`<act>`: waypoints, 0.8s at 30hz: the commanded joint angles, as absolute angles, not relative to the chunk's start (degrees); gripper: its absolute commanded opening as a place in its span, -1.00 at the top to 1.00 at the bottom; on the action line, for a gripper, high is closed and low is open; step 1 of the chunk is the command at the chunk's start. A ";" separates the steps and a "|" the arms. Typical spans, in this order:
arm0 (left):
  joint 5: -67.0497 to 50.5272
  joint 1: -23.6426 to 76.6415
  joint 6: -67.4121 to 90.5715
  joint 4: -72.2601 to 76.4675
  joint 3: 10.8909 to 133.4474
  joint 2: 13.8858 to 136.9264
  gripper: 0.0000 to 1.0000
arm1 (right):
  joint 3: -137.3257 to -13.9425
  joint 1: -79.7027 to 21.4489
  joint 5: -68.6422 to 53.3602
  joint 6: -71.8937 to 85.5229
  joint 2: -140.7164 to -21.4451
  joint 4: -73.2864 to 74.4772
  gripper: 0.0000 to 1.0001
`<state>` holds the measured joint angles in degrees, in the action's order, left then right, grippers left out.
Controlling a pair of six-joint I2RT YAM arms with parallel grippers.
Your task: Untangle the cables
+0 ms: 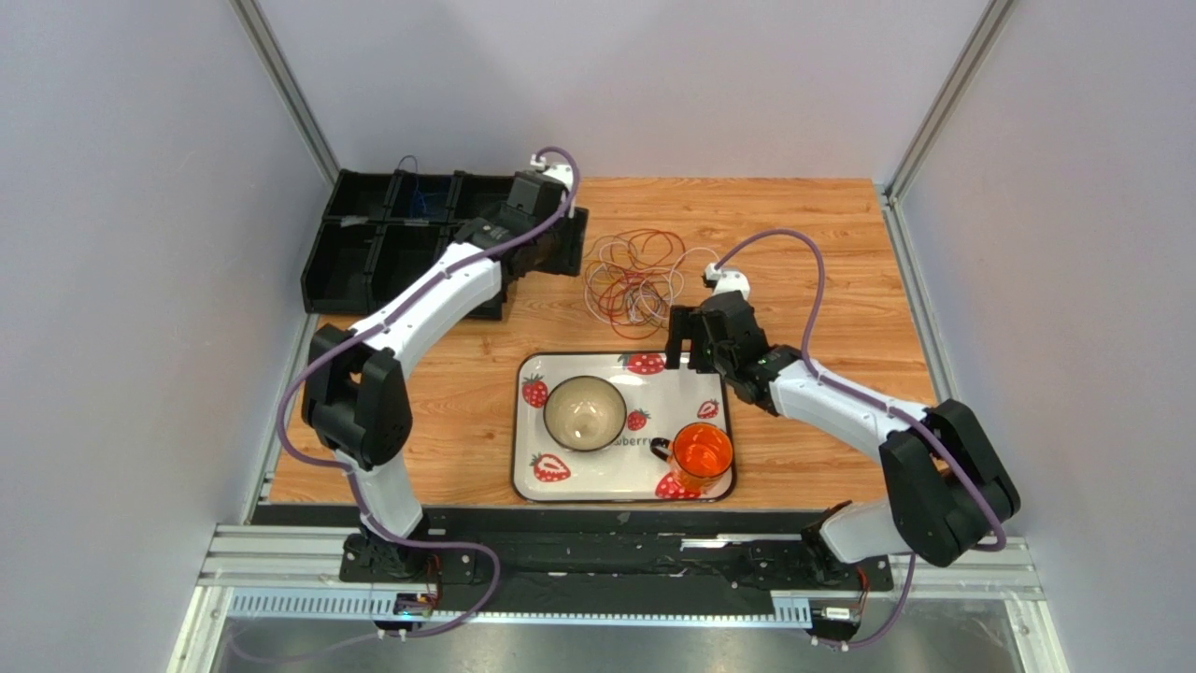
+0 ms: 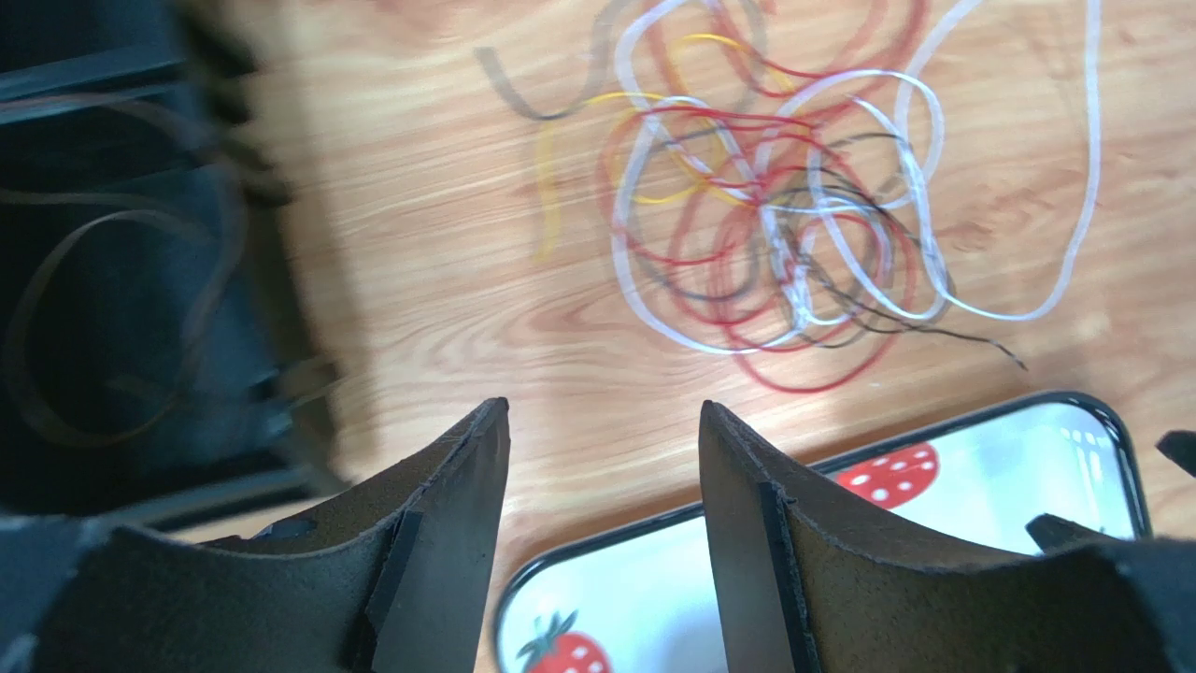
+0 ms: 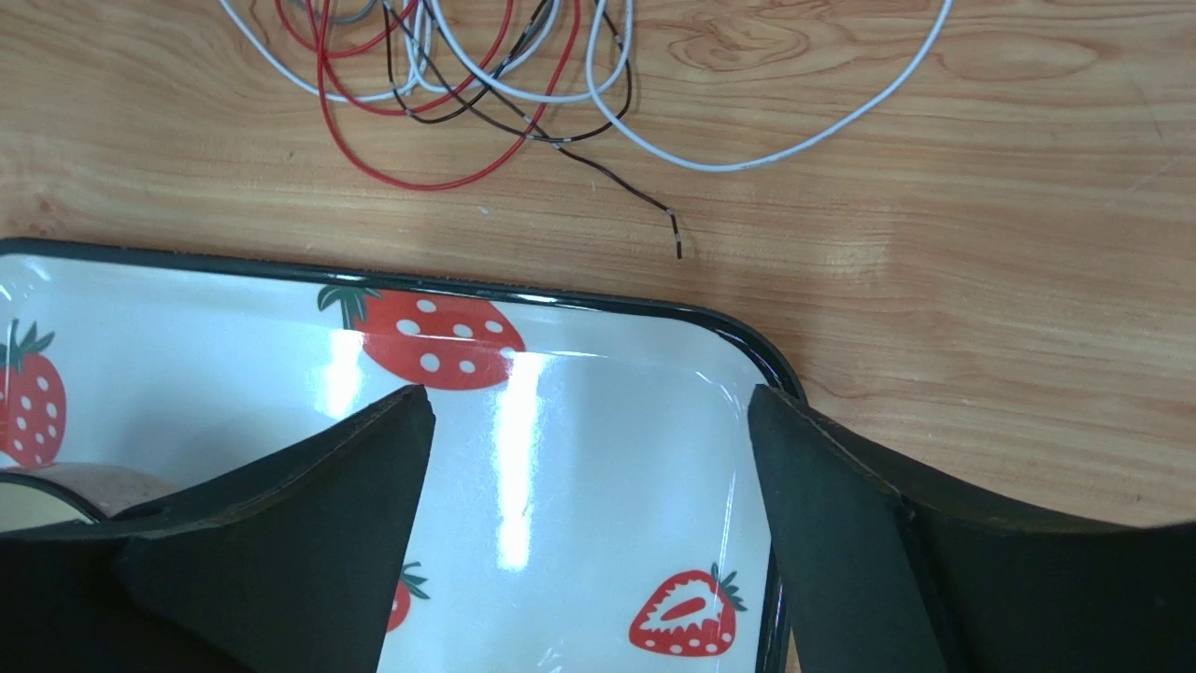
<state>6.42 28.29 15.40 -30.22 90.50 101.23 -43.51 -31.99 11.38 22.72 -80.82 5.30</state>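
The cables [image 1: 635, 274] lie in a loose tangle of red, white, yellow and dark loops on the wooden table, behind the tray. The left wrist view shows the cables [image 2: 786, 211] ahead of my left gripper [image 2: 601, 421], whose fingers stand apart with nothing between them. In the top view my left gripper [image 1: 559, 241] hovers at the tangle's left, by the black bins. My right gripper [image 1: 698, 340] is open over the tray's far right corner, just short of the tangle. From the right wrist, the cables [image 3: 463, 84] lie beyond the tray rim, apart from my right gripper [image 3: 590, 407].
A strawberry-print tray [image 1: 522, 421] holds a bowl [image 1: 586, 412] and an orange cup [image 1: 701, 454]. Black divided bins [image 1: 379, 246] stand at the back left; a thin dark loop [image 2: 84, 323] lies blurred in one. Walls close in both sides.
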 commanded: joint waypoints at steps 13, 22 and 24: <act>1.16 27.70 9.75 -15.29 108.18 127.16 -0.16 | -41.22 -31.73 12.66 23.38 -78.22 1.05 -0.78; -2.29 25.66 12.22 -13.80 109.07 130.25 -0.06 | -41.57 -31.46 12.04 23.38 -78.66 1.23 -0.76; -0.98 25.66 12.57 -15.11 110.03 130.87 -0.06 | -41.83 -31.38 12.13 23.29 -78.92 1.32 -0.76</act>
